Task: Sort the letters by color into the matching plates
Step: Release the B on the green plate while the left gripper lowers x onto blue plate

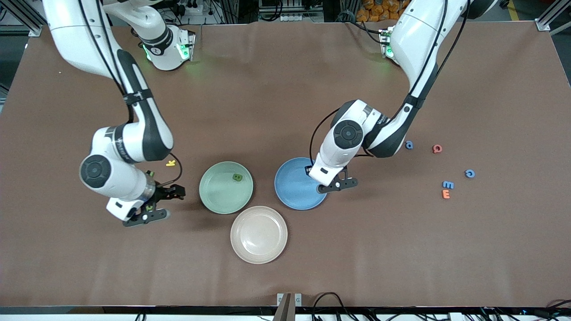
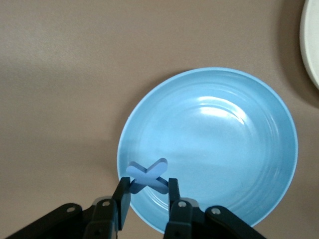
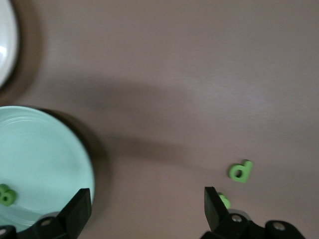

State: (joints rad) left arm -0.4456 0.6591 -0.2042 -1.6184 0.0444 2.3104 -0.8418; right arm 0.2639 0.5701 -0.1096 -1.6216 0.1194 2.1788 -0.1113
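My left gripper [image 2: 148, 193] is shut on a blue X letter [image 2: 148, 176], held just over the rim of the blue plate [image 2: 224, 149]. In the front view that left gripper [image 1: 323, 182] hangs over the blue plate [image 1: 292, 194] at its edge toward the left arm's end. The mint green plate [image 1: 221, 196] holds one dark green letter [image 1: 237, 177]. My right gripper [image 3: 147, 209] is open and holds nothing, well above bare table beside the green plate [image 3: 40, 164]. A green letter [image 3: 240, 171] lies on the table by it, and another [image 3: 224, 200] shows partly past one finger.
A beige-pink plate [image 1: 258, 234] sits nearer the front camera, between the two plates. A yellow letter [image 1: 171, 163] lies by the right arm. Toward the left arm's end lie three blue letters [image 1: 409, 145] [image 1: 469, 173] [image 1: 448, 184], a red one [image 1: 437, 148] and an orange one [image 1: 445, 194].
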